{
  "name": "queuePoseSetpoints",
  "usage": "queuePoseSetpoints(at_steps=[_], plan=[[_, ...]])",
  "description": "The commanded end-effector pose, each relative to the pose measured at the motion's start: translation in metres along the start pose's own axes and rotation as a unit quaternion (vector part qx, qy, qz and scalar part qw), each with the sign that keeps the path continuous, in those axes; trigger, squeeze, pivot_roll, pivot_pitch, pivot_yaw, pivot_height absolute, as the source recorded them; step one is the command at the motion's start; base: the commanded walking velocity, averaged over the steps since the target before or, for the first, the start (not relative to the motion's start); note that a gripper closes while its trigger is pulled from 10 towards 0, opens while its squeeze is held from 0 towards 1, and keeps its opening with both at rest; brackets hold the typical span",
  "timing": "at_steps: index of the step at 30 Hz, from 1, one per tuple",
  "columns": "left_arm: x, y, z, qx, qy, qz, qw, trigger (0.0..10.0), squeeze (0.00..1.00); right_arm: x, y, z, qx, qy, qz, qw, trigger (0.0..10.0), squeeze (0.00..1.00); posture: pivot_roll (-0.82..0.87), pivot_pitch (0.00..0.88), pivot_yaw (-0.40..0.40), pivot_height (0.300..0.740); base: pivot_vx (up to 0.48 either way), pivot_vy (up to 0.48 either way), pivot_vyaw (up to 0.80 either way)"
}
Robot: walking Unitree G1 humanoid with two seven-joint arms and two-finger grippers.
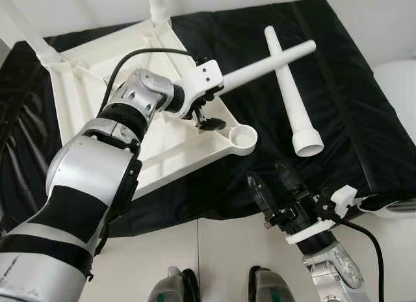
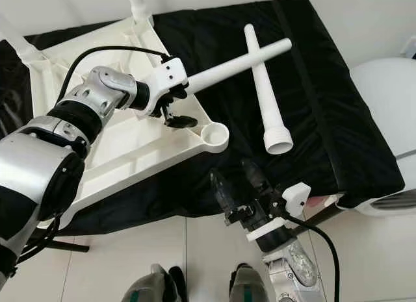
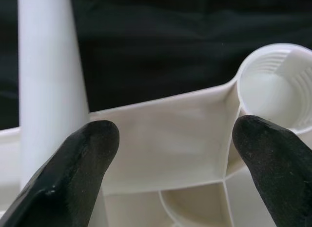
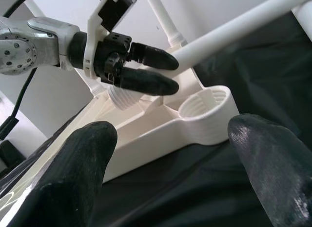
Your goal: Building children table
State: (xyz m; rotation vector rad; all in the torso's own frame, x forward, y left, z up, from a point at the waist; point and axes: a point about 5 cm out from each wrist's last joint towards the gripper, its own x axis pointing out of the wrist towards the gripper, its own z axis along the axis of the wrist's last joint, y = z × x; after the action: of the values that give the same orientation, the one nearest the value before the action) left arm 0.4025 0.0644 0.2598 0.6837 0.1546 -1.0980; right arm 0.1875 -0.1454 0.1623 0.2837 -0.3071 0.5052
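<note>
Table top, white and upside down, lies on the black sheet at 10 o'clock. My left gripper is open beside a white leg over it, near the round socket. A second leg lies at 1 o'clock. My right gripper waits at 5 o'clock, fingers spread.

One upturned white tabletop is seen, two table legs already fitted and two loose legs, plus one black cloth.
</note>
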Motion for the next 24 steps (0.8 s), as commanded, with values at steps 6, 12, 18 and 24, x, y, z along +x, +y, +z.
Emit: queuePoseSetpoints(at_steps=[6,12,18,24], plan=[[-0.019,0.037,0.001,-0.025,-0.004,0.328,0.944,10.0,0.00,-0.003,0.005,-0.001,0.015,0.007,-0.003,1.000,10.0,0.00,-0.24,0.252,0.183,0.740,0.000,0.000,0.00],[-0.019,0.039,0.019,-0.022,-0.040,0.294,0.955,10.0,0.00,-0.002,0.003,-0.002,0.017,0.016,-0.002,1.000,10.0,0.00,-0.23,0.246,0.177,0.740,0.000,0.000,0.00],[-0.022,0.042,0.031,-0.048,-0.078,0.289,0.953,10.0,0.00,0.000,0.002,-0.003,0.020,0.017,-0.001,1.000,10.0,0.00,-0.22,0.243,0.174,0.740,0.000,0.000,0.00],[-0.034,0.052,0.036,-0.070,-0.093,0.332,0.936,10.0,0.00,0.001,0.002,-0.005,0.023,0.020,0.001,1.000,10.0,0.00,-0.21,0.237,0.172,0.740,0.000,0.000,0.00]])
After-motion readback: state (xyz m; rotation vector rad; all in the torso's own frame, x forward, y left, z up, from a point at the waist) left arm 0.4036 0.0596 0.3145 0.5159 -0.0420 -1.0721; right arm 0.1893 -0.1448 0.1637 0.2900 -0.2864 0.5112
